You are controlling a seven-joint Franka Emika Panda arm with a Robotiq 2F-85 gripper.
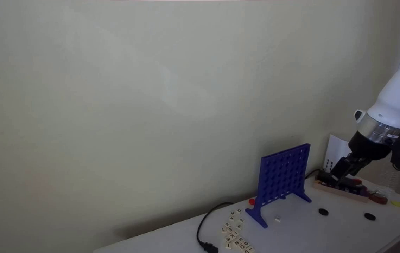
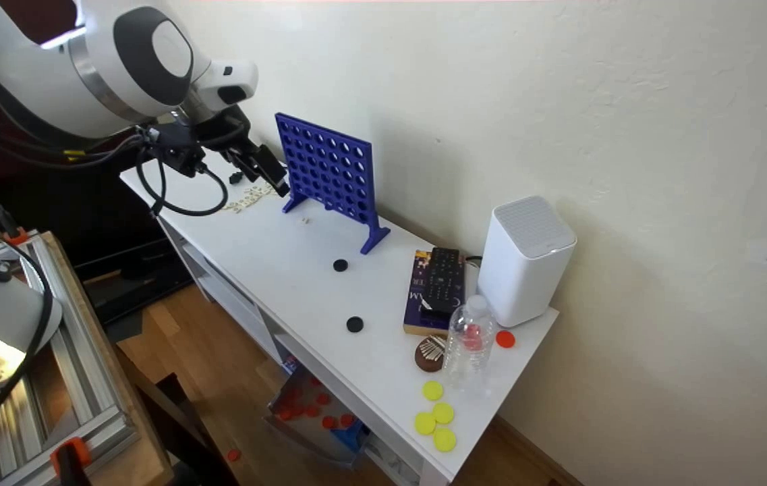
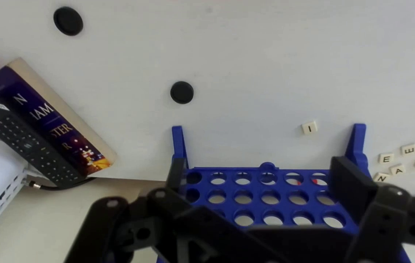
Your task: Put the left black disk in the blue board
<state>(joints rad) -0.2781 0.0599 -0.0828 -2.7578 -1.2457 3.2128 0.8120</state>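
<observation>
Tool [image 3: 260,177], spread and empty, is hanging aloft as black disks [image 3: 181,92] are lying flat, likely light, stiff, slick, best pinched across opposite edges.

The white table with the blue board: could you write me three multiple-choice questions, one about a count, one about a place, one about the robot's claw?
1. How many yellow disks lie on the white table?
A) Two
B) Four
C) Seven

2. Where is the loose black disk nearest the blue board?
A) Among the yellow disks
B) Beneath the blue board
C) On the table, apart from the board

3. How is the gripper?
A) Open and empty
B) Shut and empty
C) Shut on a yellow disk

1 B: an exterior view shows four near the table's corner.
2 C: both exterior views show bare white surface between disk and board.
3 A: in the wrist view its fingers stand wide apart, nothing gripped between them.
</observation>
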